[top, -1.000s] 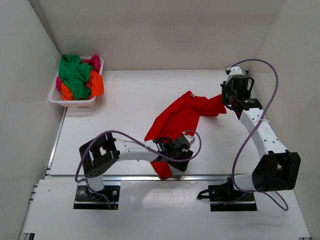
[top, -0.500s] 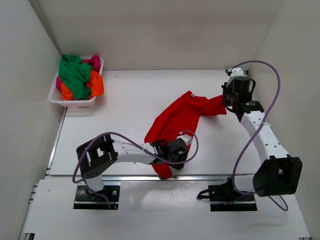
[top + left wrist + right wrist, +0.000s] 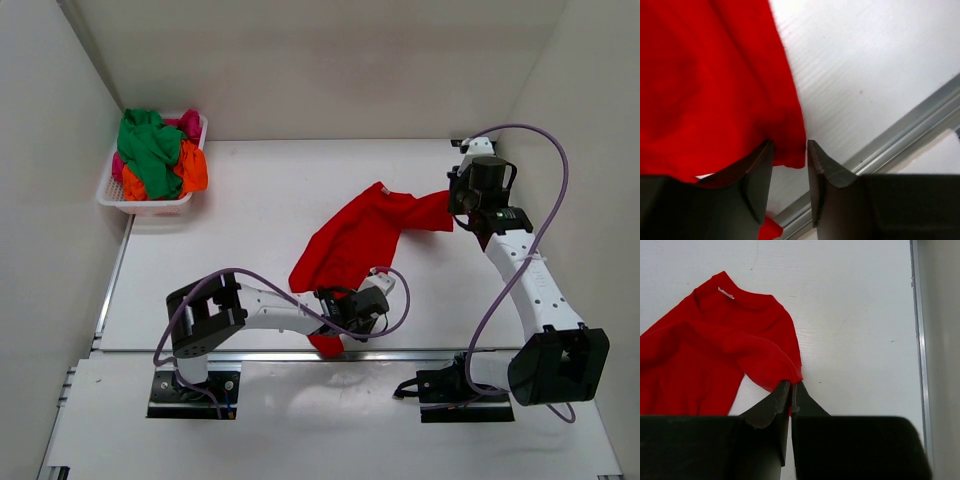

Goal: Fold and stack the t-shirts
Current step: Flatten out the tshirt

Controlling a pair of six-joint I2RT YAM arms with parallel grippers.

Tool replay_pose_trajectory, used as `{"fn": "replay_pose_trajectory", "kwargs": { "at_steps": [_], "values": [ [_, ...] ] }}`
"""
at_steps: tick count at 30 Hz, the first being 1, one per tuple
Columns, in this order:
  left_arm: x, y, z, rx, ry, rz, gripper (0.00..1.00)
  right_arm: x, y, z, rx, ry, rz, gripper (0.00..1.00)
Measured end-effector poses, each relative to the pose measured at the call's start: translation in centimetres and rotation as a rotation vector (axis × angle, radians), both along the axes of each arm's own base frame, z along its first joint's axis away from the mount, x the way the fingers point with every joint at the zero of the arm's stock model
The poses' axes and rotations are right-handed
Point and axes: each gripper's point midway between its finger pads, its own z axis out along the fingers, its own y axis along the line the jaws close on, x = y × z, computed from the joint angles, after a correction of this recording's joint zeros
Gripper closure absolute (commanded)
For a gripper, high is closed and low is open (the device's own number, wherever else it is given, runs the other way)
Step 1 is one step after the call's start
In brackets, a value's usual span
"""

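Observation:
The red t-shirt [image 3: 360,235] lies crumpled across the middle of the table, and one end hangs to the near edge. My right gripper [image 3: 455,212] is shut on its sleeve hem at the right end [image 3: 791,385]; the collar with its white tag faces away in the right wrist view [image 3: 735,297]. My left gripper [image 3: 340,320] is low at the shirt's near end. Its jaws stand apart, with the red hem [image 3: 790,150] lying between the tips and bare table showing in the gap. More t-shirts, green [image 3: 150,150], orange [image 3: 193,170] and pink [image 3: 188,122], are heaped in the basket.
The white lattice basket [image 3: 150,208] stands at the far left corner by the left wall. A metal rail [image 3: 420,352] runs along the table's near edge, close under my left gripper [image 3: 900,125]. White walls close in the left, back and right.
My left gripper has shifted a little toward the near edge at the shirt's lower end. My right gripper has moved slightly right with the sleeve.

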Motion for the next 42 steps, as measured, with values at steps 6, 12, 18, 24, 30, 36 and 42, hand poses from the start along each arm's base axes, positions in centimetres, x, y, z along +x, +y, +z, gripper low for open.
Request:
{"fn": "replay_pose_trajectory", "kwargs": {
  "at_steps": [6, 12, 18, 24, 30, 36, 42],
  "values": [
    [1.1, 0.6, -0.3, 0.021, -0.034, 0.042, 0.68, -0.1, 0.2, 0.3, 0.004, -0.007, 0.003, 1.0],
    [1.6, -0.1, -0.4, 0.013, -0.059, 0.053, 0.42, -0.2, 0.4, 0.1, 0.017, -0.004, -0.002, 1.0],
    [2.3, -0.4, -0.5, 0.048, -0.128, 0.044, 0.99, -0.5, 0.4, -0.2, 0.027, 0.004, -0.008, 1.0],
    [2.7, 0.0, -0.2, 0.061, -0.135, 0.045, 1.0, -1.3, 0.0, -0.7, 0.033, 0.022, -0.013, 1.0],
    [5.1, 8.0, 2.2, 0.255, -0.06, 0.089, 1.0, -1.3, -1.1, 2.7, 0.119, -0.031, -0.011, 1.0],
    [23.1, 19.6, 26.4, -0.169, -0.258, 0.539, 1.0, -1.0, -0.3, 18.6, 0.169, -0.365, 0.104, 1.0],
    [19.1, 29.7, 51.8, -0.498, -0.785, 0.651, 1.0, -6.7, 1.2, 30.1, 0.219, -0.647, 0.217, 1.0]
  ]
}}
